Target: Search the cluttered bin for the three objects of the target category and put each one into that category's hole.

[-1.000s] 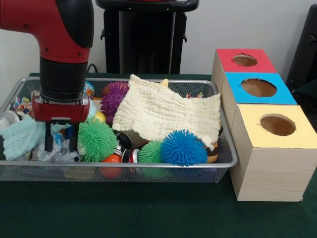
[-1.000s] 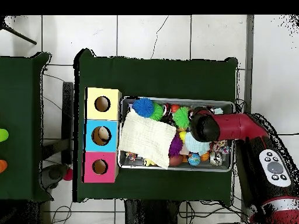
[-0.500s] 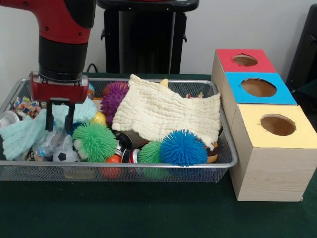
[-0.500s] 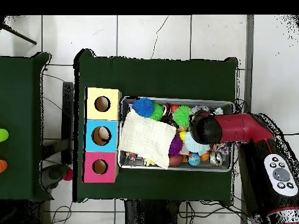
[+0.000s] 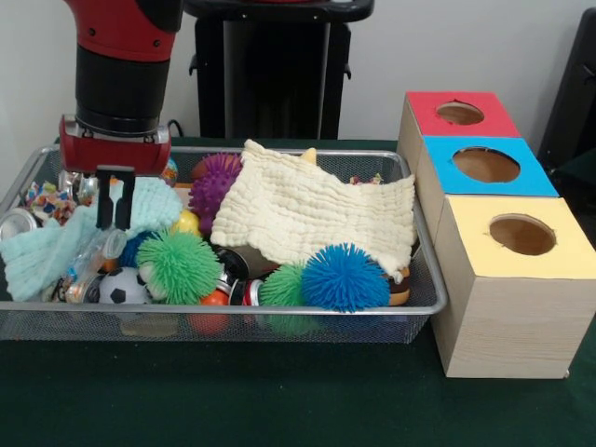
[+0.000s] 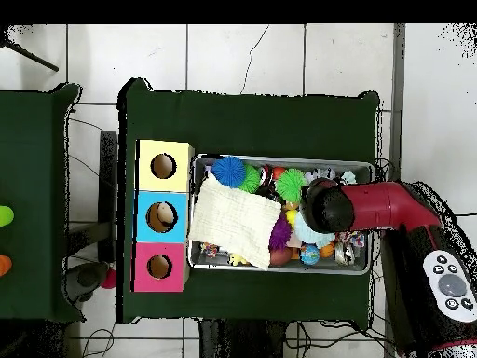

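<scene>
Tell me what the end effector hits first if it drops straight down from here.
Probably the pale teal cloth in the bin: the end effector, fingers together, hangs right over it, though depth is uncertain.

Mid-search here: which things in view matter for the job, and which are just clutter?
Job:
bin
see-through bottle
red box's hole
gripper

Clutter:
cream cloth
blue spiky ball
green spiky ball
purple spiky ball
metal can
blue-faced box
yellow-faced box
</scene>
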Available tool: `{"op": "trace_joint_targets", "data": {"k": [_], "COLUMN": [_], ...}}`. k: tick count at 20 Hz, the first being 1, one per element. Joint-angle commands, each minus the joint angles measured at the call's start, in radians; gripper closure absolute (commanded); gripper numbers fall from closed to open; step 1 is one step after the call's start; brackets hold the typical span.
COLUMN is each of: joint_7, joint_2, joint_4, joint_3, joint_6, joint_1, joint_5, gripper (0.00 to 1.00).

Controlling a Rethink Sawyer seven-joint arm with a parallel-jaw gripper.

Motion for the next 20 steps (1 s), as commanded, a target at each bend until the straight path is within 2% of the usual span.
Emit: {"op": "trace_joint_targets", "data": {"k": [1, 11, 20], "joint_7": [-0.242, -0.237, -0.255], "joint_2": [-0.004, -0.011, -0.122], "joint_4": [0.095, 0.105, 0.157], "joint_3": [0.079, 0.097, 0.135], "joint_6": [0.109, 0.104, 0.148], "joint_1": [-0.029, -0.04, -0.048], "joint_5": [0.011, 0.006, 0.058], "gripper": [1.0, 1.0, 1.0]}}
